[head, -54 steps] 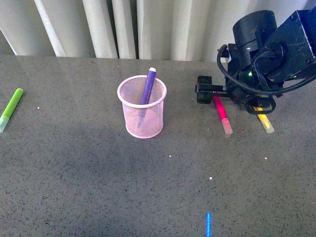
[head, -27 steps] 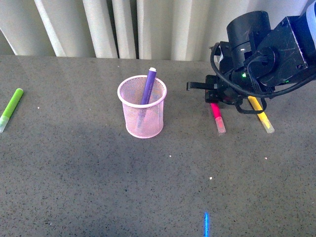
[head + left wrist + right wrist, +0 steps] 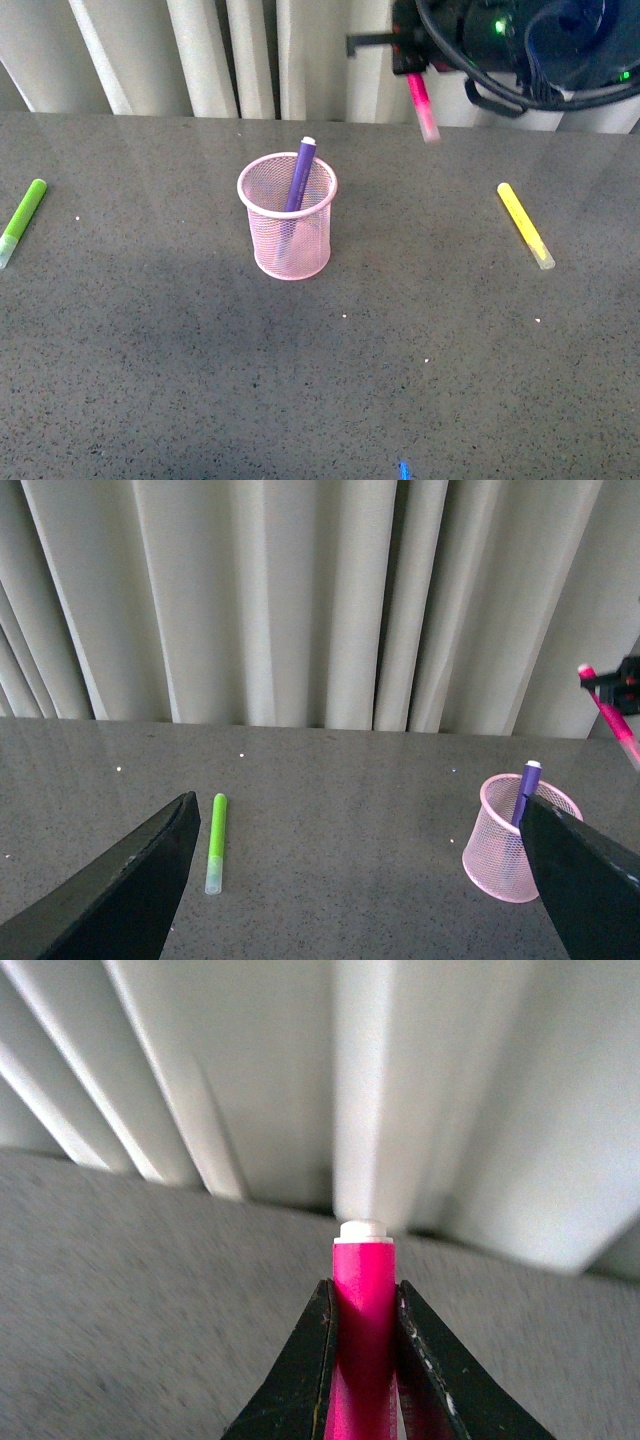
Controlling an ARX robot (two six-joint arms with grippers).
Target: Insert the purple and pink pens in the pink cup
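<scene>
The pink cup [image 3: 287, 228] stands on the grey table with the purple pen [image 3: 299, 175] leaning inside it, white tip up. My right gripper [image 3: 411, 62] is shut on the pink pen [image 3: 421, 105] and holds it high above the table, to the right of and behind the cup, clear cap hanging down. In the right wrist view the pink pen [image 3: 363, 1320] sits clamped between both fingers. My left gripper [image 3: 360, 875] is open and empty; the cup [image 3: 515, 837], purple pen [image 3: 526, 788] and pink pen [image 3: 612, 720] show in its view.
A yellow marker [image 3: 525, 224] lies on the table at the right. A lime green marker [image 3: 21, 220] lies at the far left, also in the left wrist view [image 3: 215, 841]. A pleated curtain [image 3: 230, 55] runs behind the table's far edge.
My right gripper has lifted the pink pen off the table, rising and shifting slightly left. The yellow marker it was covering now lies in full view.
</scene>
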